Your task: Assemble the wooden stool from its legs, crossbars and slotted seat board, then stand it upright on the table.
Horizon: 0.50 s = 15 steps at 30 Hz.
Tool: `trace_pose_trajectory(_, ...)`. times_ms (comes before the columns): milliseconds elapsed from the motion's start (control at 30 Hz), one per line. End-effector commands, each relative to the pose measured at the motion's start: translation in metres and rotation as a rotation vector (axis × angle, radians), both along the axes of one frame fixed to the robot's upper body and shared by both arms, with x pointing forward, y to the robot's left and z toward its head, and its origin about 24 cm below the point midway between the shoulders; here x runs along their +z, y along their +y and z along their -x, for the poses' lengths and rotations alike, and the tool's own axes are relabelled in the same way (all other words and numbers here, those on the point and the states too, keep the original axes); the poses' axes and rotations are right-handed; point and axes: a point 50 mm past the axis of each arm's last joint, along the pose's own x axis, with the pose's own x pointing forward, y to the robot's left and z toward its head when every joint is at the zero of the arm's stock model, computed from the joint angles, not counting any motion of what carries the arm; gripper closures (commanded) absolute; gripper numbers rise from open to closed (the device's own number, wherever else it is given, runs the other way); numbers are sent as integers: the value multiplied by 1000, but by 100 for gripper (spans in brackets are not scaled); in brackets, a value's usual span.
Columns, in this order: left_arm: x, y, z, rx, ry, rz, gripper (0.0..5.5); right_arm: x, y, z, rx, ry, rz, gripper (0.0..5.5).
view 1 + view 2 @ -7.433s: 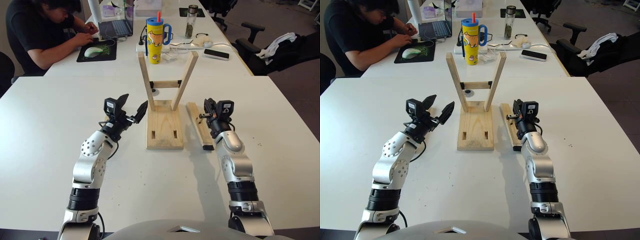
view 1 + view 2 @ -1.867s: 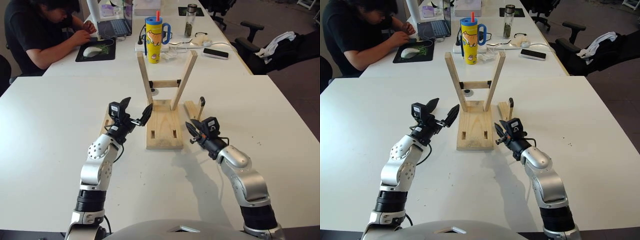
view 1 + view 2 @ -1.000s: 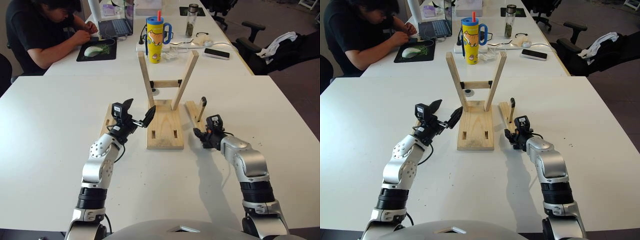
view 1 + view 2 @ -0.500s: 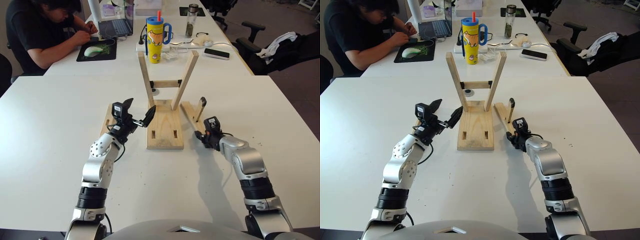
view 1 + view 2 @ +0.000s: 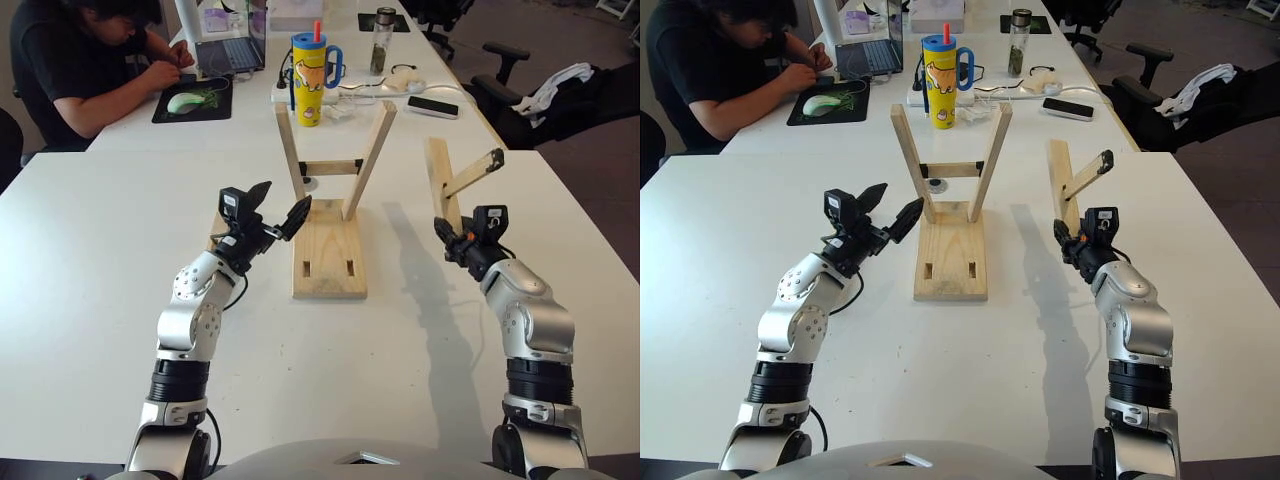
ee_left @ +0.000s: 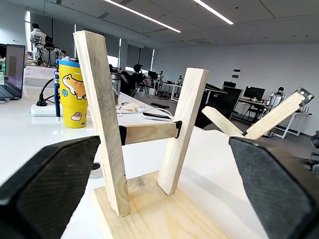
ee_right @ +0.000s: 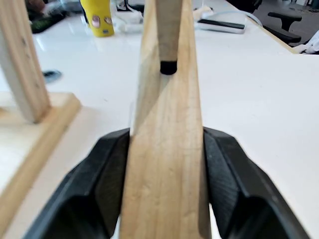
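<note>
Right gripper (image 5: 451, 238) clamped on my loose leg piece (image 5: 440, 185), held slanted above the table (image 5: 100, 260), well right of the seat board (image 5: 330, 262) | left gripper (image 5: 279, 204) spread wide, grasping nothing, just left of the leg frame (image 5: 335, 168) standing on the board's far end

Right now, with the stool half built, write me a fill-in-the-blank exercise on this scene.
The right end effector is shut on a loose leg that carries a ____.
The left end effector hangs near the seat board with its jaws ____.
____ legs stand in the seat board, joined by a crossbar.
The board's two near slots are ____.
Missing words: crossbar, open, two, empty.
</note>
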Motion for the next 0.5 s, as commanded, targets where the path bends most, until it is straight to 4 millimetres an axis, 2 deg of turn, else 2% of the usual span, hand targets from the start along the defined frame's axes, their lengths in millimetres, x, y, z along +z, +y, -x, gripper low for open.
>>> trace_pose_trajectory(33, 4, -1, 1, -71, 15, 0, 139, 15, -13, 18, 134, -24, -17, 344)
trace_pose_trajectory(133, 6, -3, 5, -136, 50, 24, 188, 10, -27, 44, 249, 53, -96, 344)
trace_pose_trajectory(233, 8, -1, 8, -170, 91, 73, 192, 7, -29, 65, 385, 138, -157, 344)
trace_pose_trajectory(333, 12, 3, 10, -233, 146, 168, 192, 6, -24, 81, 533, 221, -189, 344)
trace_pose_trajectory(367, 13, 3, 12, -277, 172, 215, 176, 8, -20, 84, 582, 235, -210, 344)
trace_pose_trajectory(500, 17, 3, 20, -433, 265, 291, 131, 17, -1, 84, 732, 227, -302, 344)
